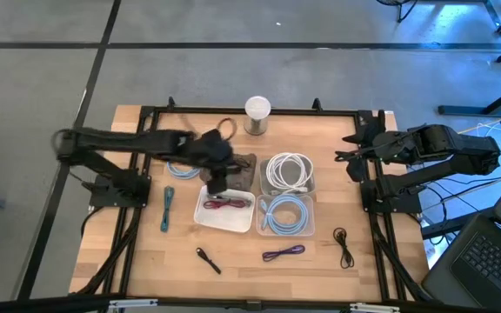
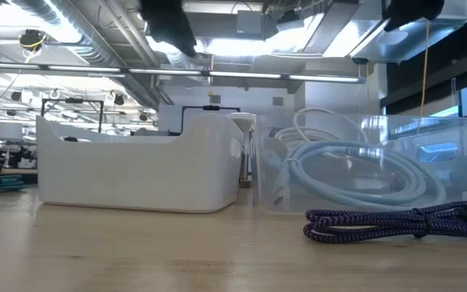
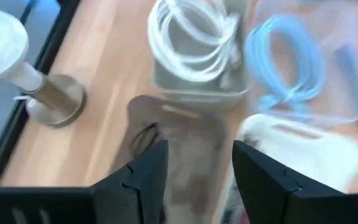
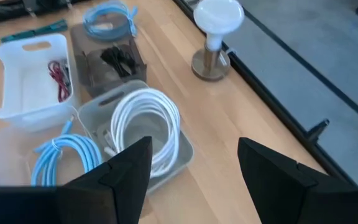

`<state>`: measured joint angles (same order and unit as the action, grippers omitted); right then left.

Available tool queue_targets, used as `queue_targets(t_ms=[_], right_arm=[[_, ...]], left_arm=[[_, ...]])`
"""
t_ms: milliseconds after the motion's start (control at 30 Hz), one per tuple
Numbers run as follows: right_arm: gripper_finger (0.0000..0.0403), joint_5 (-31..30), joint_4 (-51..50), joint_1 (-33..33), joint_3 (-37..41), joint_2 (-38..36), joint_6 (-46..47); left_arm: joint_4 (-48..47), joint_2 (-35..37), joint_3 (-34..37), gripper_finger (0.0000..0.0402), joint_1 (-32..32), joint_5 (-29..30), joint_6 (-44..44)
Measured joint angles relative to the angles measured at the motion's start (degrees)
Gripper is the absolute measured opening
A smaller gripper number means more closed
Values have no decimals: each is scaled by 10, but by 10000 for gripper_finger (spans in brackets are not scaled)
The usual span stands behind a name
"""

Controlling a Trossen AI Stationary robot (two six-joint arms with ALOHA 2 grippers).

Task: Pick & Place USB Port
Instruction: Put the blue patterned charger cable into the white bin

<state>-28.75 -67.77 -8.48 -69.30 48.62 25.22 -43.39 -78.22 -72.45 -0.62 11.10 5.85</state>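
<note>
My left gripper (image 1: pixel 218 181) is open and empty; it hovers over the near end of a dark bin (image 1: pixel 243 167) and the far edge of a white bin (image 1: pixel 226 210). In the left wrist view its fingers (image 3: pixel 197 155) stand apart above the dark bin (image 3: pixel 185 143), which holds a black cable (image 3: pixel 145 134). The white bin holds a red cable (image 1: pixel 226 204). A purple cable (image 1: pixel 283 252), two black cables (image 1: pixel 344 246) (image 1: pixel 207 259) and a teal cable (image 1: pixel 167 209) lie loose on the table. My right gripper (image 1: pixel 348 159) waits open at the table's right edge.
A clear bin with a white cable (image 1: pixel 290 172) and a clear bin with a blue cable (image 1: pixel 287 215) stand right of the white bin. A white-topped stand (image 1: pixel 257 113) is at the far edge. A blue coil (image 1: pixel 181 169) lies under the left arm.
</note>
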Motion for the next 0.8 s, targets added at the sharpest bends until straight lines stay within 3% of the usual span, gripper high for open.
queue_targets(t_ms=[333,567,667,800], right_arm=[[241,0,-21,0,0,0,16],[241,-2,-13,0,0,0,16],[241,-2,-6,0,0,0,16],[241,-2,1,0,0,0,16]], left_arm=[[215,208,242,173,150,15,243],[386,216,329,169,253,25,296],[365,196,337,170,280,43,307],[264,187,337,166,286,91,453]])
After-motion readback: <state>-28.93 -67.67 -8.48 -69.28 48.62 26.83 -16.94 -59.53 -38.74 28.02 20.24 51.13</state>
